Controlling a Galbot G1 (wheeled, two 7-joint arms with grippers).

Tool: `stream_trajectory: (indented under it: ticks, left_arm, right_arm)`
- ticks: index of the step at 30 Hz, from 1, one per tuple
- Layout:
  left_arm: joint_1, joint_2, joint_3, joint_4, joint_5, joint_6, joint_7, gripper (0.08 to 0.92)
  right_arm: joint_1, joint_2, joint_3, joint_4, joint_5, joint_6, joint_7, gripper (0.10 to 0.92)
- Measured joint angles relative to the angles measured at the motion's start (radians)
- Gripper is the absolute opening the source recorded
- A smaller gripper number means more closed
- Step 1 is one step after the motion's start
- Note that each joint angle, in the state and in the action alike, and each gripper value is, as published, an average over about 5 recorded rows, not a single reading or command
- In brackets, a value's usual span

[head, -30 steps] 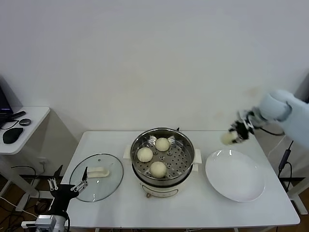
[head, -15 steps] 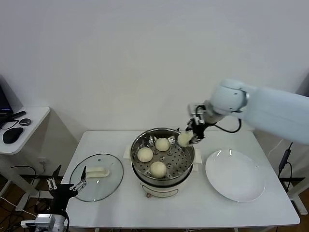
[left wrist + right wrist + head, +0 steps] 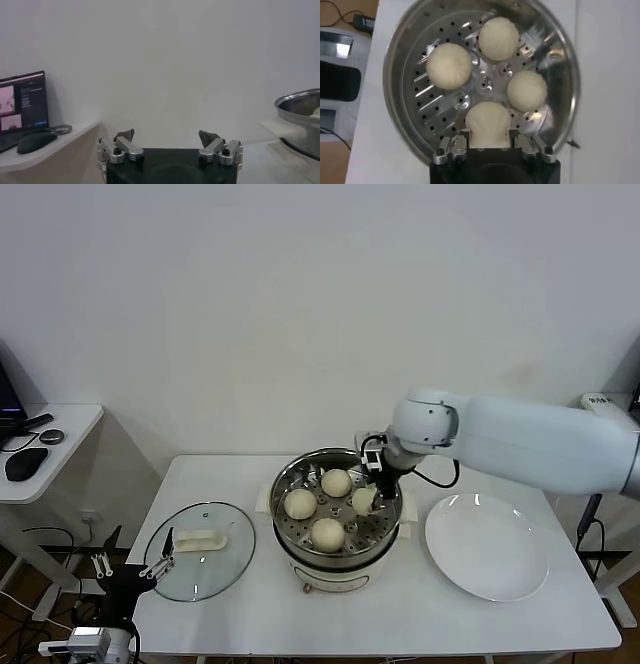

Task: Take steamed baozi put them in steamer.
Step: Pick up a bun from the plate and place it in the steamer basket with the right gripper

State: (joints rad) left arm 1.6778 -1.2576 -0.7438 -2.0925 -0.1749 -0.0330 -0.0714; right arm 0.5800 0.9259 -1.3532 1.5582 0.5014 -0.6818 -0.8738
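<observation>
- Black left gripper (image 3: 130,576), jaws spread wide, hangs low beside the table's near left corner.
- Three steamed baozi (image 3: 449,66) lie on the steamer (image 3: 338,510) tray.
- Right gripper (image 3: 488,146) clamps a fourth baozi (image 3: 488,125) inside the steamer's far right rim.

White-shelled arm, black-and-silver grippers

The right arm (image 3: 540,446) wears a smooth, glossy white casing, rounded like a ball at the joint at its 9 o'clock end, where a thin black cable loops out toward 6 o'clock. The right gripper (image 3: 374,480) is black; up close its flat black body (image 3: 494,170) carries silver metal finger mounts at 10 and 2 o'clock, each with a dark screw head. The left gripper (image 3: 169,140) matches it: a black block, silver hinged brackets with black round screws, and dark, wedge-shaped fingertips (image 3: 208,136).
</observation>
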Motion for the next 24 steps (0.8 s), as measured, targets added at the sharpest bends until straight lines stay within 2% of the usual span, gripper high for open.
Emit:
stream_trajectory:
  ticks: [6,9,19,24]
  left_arm:
    - [-0.001,0.000,-0.001,0.004,0.001,-0.002,0.000,0.823]
    - [-0.001,0.000,-0.002,0.004,0.001,-0.002,0.000,0.823]
    - [-0.001,-0.002,-0.002,-0.002,0.002,-0.002,0.000,0.823]
    - [-0.003,-0.001,-0.002,-0.003,0.001,-0.002,0.000,0.823]
  right_arm:
    - [-0.045,0.012,0.011,-0.021,-0.014,-0.016,0.014,0.475]
    - [-0.056,0.013,0.017,-0.025,-0.017,-0.021,0.021,0.501]
    - [-0.068,-0.008,0.044,-0.012,-0.002,-0.036,0.036,0.771]
    - [-0.051,-0.043,0.070,0.019,0.011,-0.038,0.044,0.820]
